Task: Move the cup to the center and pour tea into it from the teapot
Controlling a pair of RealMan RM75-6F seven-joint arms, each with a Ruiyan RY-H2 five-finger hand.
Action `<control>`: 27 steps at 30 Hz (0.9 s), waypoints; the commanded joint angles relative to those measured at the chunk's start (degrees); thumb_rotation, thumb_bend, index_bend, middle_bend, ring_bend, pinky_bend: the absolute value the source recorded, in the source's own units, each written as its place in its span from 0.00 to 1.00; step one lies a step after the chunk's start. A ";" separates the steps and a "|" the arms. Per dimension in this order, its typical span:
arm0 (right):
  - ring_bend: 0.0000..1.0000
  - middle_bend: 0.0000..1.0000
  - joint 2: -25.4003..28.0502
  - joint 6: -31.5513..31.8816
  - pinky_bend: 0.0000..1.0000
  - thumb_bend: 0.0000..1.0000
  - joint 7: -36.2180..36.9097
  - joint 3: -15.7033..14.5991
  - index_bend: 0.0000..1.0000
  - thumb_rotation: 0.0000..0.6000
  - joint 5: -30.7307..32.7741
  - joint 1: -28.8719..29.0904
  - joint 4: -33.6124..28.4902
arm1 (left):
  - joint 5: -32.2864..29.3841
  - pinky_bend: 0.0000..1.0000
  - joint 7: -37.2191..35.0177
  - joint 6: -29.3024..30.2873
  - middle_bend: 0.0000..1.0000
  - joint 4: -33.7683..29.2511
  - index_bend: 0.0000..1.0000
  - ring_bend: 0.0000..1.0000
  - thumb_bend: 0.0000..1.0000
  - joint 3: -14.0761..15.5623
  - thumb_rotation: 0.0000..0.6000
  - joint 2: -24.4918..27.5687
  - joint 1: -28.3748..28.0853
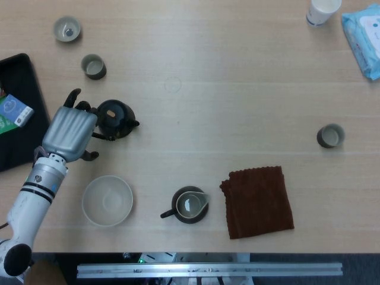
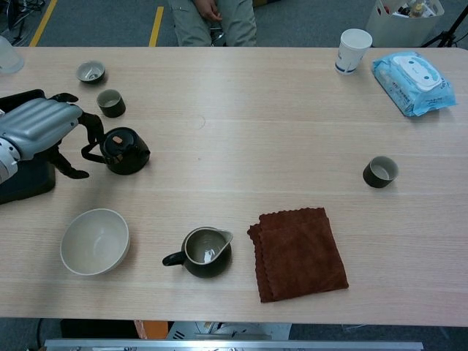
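The dark teapot [image 1: 114, 118] [image 2: 124, 151] stands at the left of the table, its loop handle pointing left and its spout right. My left hand [image 1: 69, 132] [image 2: 40, 126] hovers just left of the handle with fingers spread, and nothing is in its grasp. Its dark fingertips reach close to the handle; contact cannot be made out. A dark cup [image 1: 330, 136] [image 2: 380, 171] stands alone at the right. A similar small cup [image 1: 93, 66] [image 2: 110, 102] stands just behind the teapot. My right hand does not show in either view.
A pale cup [image 1: 66, 28] sits at the far left. A white bowl [image 1: 107, 200] and a dark pitcher [image 1: 190, 205] are near the front edge, beside a brown cloth [image 1: 258, 200]. A black tray [image 1: 18, 77] lies left; a paper cup [image 1: 322, 10] and wipes pack [image 1: 363, 32] far right.
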 commanded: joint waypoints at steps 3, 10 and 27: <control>0.24 0.33 0.04 0.17 0.32 0.09 0.29 -0.07 0.35 1.00 -0.08 -0.07 0.15 | 0.11 0.07 0.36 0.07 0.43 -0.15 0.41 0.27 0.08 -0.14 1.00 -0.86 0.62; 0.24 0.33 0.12 0.42 0.32 0.09 0.95 -0.17 0.35 1.00 0.13 -0.40 0.65 | -0.40 0.07 1.67 -0.25 0.42 0.32 0.36 0.27 0.08 -0.78 1.00 -2.48 0.93; 0.24 0.33 -0.16 0.43 0.32 0.09 2.17 -0.19 0.35 1.00 0.68 -0.85 2.00 | -3.10 0.07 3.17 -1.79 0.42 2.63 0.36 0.27 0.08 -1.78 1.00 -5.03 1.32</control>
